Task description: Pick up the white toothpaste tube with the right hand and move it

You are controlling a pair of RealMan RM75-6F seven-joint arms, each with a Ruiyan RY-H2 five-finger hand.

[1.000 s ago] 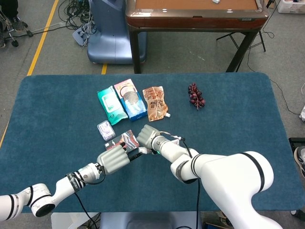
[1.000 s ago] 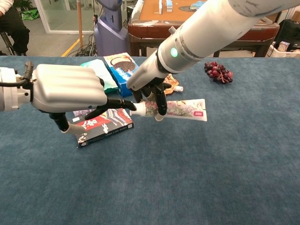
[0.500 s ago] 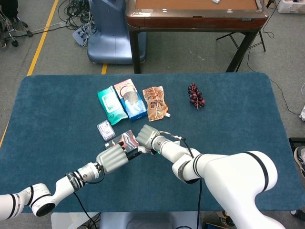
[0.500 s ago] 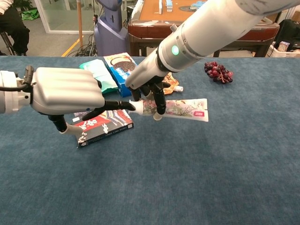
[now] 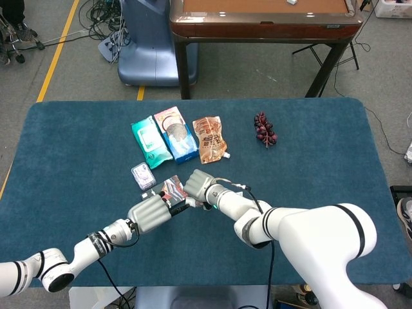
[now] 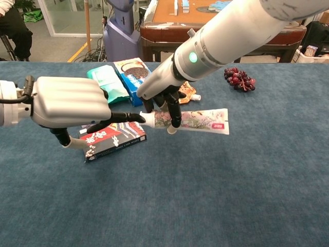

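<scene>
Blue-carpeted bench (image 6: 247, 195) w/ a brown table behind it. My right robot hand (image 6: 162, 95) grasps the white toothpaste tube (image 6: 193, 120) near its cap end, mid-bench, tube held level above the bench. My left robot hand (image 6: 69, 103) at 9 o'clock of it, fingers out over a dark booklet (image 6: 115, 140), fingertip touching the cap. Grapes (image 6: 238, 78) at 1 o'clock.

A blue-carpeted table (image 5: 309, 193) bears snack packets (image 5: 174, 134), grapes (image 5: 264, 128) and a small box (image 6: 114, 140), a toothpaste tube (image 6: 198, 120) held above it.

R hand (image 6: 163, 92) fingers curled down, gripping; L hand (image 6: 69, 103) alongside, fingers extended toward it.
</scene>
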